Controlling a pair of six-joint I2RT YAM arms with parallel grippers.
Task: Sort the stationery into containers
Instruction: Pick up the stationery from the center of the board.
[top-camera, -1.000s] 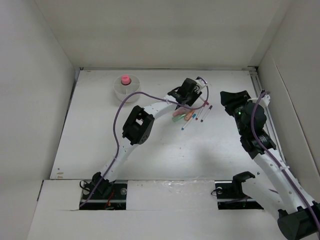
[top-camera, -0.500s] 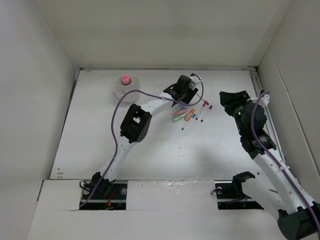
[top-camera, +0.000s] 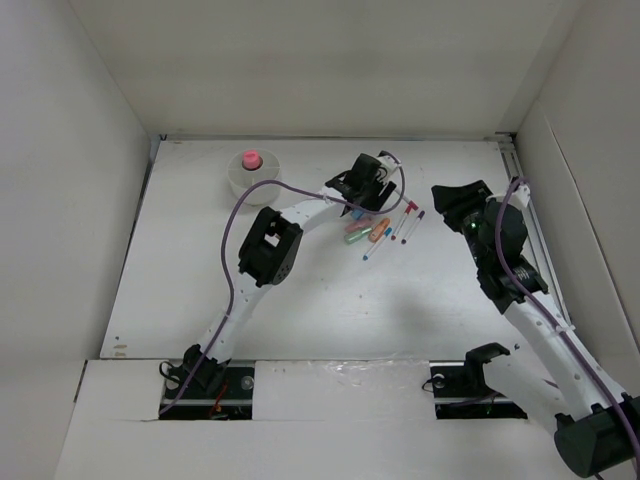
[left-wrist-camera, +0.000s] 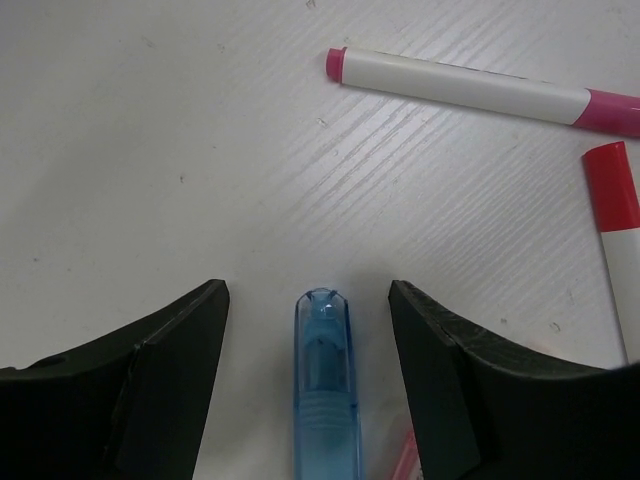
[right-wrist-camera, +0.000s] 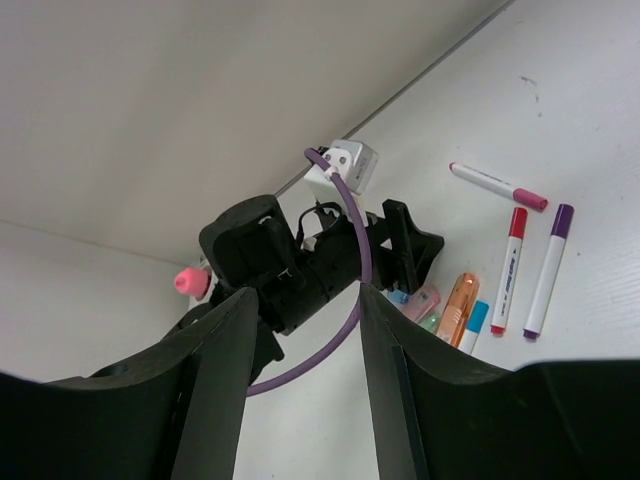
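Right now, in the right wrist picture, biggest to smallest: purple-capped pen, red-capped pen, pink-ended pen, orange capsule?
Longest: purple-capped pen and red-capped pen, about alike.
Next: pink-ended pen, possibly just farther from the camera.
Smallest: orange capsule.

Blue capsule (left-wrist-camera: 326, 400) lying flat, pink-capped pen (left-wrist-camera: 470, 88) nearby, white bowl (top-camera: 240, 188) well apart

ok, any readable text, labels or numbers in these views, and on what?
None readable. In the left wrist view the pink-capped pen, red-capped pen and blue capsule piece show no print. In the top view the divided bowl is too small to tell.
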